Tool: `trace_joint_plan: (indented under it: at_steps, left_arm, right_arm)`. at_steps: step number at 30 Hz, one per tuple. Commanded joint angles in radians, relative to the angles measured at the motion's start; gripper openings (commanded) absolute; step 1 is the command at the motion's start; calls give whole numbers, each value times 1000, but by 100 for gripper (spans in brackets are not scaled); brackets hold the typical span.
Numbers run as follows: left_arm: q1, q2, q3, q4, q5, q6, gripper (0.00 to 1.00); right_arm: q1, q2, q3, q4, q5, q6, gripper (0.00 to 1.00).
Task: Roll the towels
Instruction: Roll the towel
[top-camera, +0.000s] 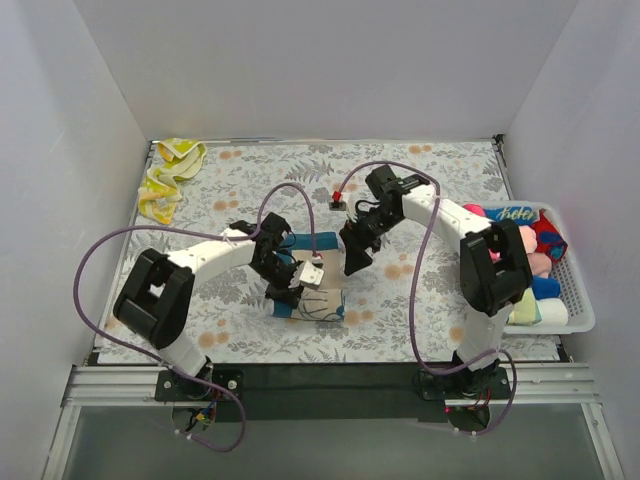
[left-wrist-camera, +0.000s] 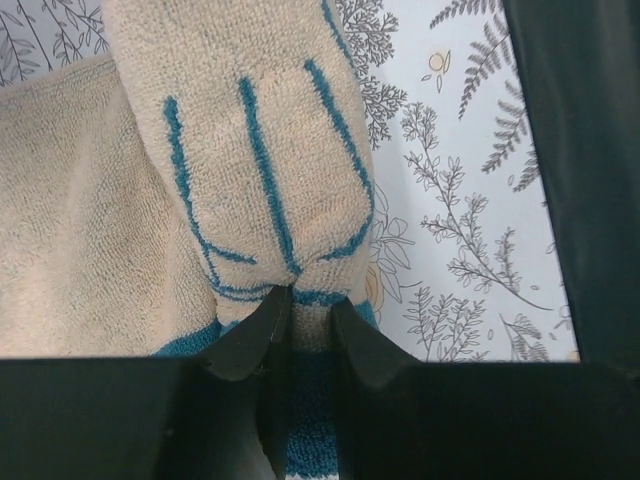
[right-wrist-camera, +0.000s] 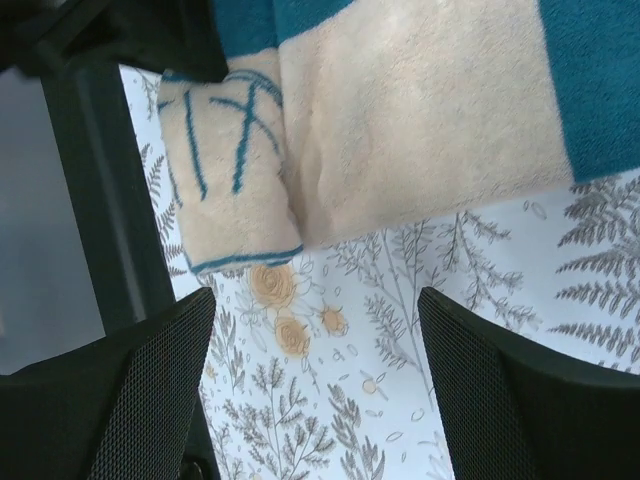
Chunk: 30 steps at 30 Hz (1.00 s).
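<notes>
Desk under a floral cover fills the top view. A white basket sits at its right edge w/ rolled towels inside: pink, red, blue etc. A yellow towel lies crumpled at the far left corner, well apart from both arms. The tan-and-blue towel lies by the near edge, approx ctr, between the arms. It is partly rolled or folded over: both wrist views show a thick doubled lump, the rest lying flat.

Left hand is pinched narrow on a fold at that towel's blue-striped edge, cloth bunched between the tips. Right hand is spread wide and holds nothing, hovering just beside the lump's end, over bare cover.

Handling, my read:
- **Feel:** terry cloth, light, v. soft, no stiffness. It sags and bunches wherever pinched and won't break.
- **Grip:** not slippery. The pile prob catches on pads and cover, so it may drag rather than slide.
- **Risk:** a roll likely springs loose if let go untucked.
- **Best hold:** the doubled edge of the roll, near each end, one hand per end, so it turns evenly. A single-layer corner pinch would only lift a flap.
</notes>
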Motion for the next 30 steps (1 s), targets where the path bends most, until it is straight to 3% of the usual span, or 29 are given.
trace_joint_plan:
  at_steps: [1, 12, 17, 25, 29, 30]
  left_arm:
    - [48, 115, 37, -194, 73, -5, 10]
    - [192, 509, 382, -412, 148, 47, 22]
    - [217, 600, 491, -465, 163, 58, 24]
    - [228, 630, 517, -456, 174, 49, 27]
    - [237, 610, 510, -442, 188, 46, 31]
    - [240, 591, 507, -436, 193, 46, 32]
  right_arm:
    - [17, -104, -80, 48, 73, -23, 73]
    - [167, -208, -191, 286, 254, 35, 70]
    - [268, -241, -260, 418, 349, 13, 73]
    - [405, -246, -415, 597, 435, -76, 73]
    - [408, -192, -424, 602, 429, -78, 59]
    - [408, -186, -424, 604, 427, -75, 42]
